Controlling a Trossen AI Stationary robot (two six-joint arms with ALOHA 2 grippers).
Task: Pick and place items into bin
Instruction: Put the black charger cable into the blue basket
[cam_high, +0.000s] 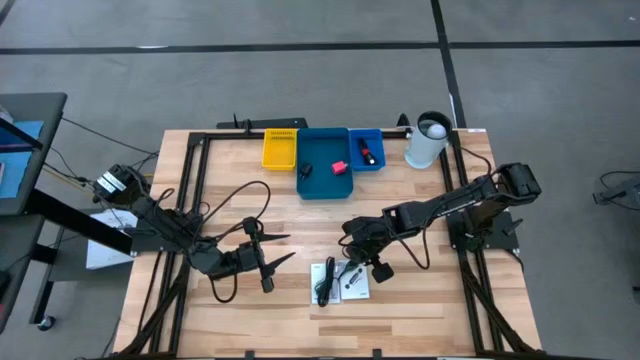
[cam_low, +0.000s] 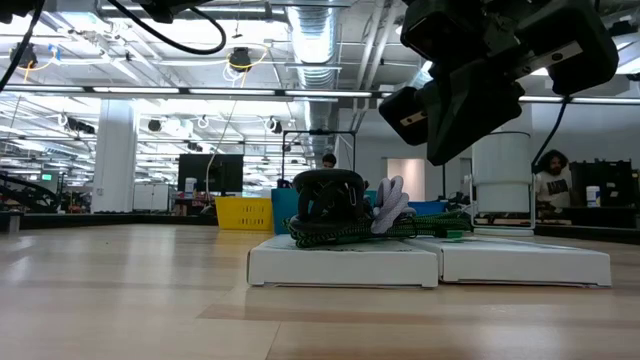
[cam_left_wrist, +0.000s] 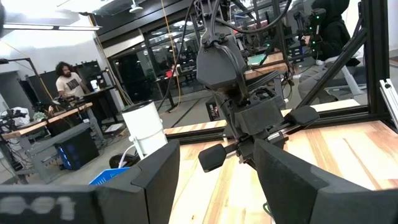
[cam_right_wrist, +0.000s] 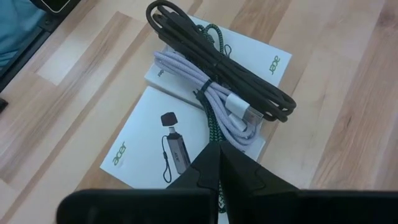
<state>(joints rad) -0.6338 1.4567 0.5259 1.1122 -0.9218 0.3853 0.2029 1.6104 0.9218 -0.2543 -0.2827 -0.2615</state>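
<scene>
Two white printed boxes (cam_right_wrist: 140, 146) lie flat side by side on the wooden table near its front edge. A coiled black cable (cam_right_wrist: 205, 59), a pale cable (cam_right_wrist: 217, 106) and a green braided cord (cam_right_wrist: 213, 121) lie on them. My right gripper (cam_right_wrist: 219, 155) hovers shut above the boxes (cam_high: 338, 282), slanting down and clear of them in the low view. My left gripper (cam_high: 288, 247) stands open to the left of the boxes, pointing toward the right arm. A pink-red block (cam_high: 340, 167) lies in the teal bin (cam_high: 322, 185).
At the table's far edge stand a yellow bin (cam_high: 280, 148), the teal bin and a small blue bin (cam_high: 367, 150), with a white cylinder (cam_high: 428, 140) to their right. A black frame (cam_high: 195, 180) runs round the table. People show in the room behind.
</scene>
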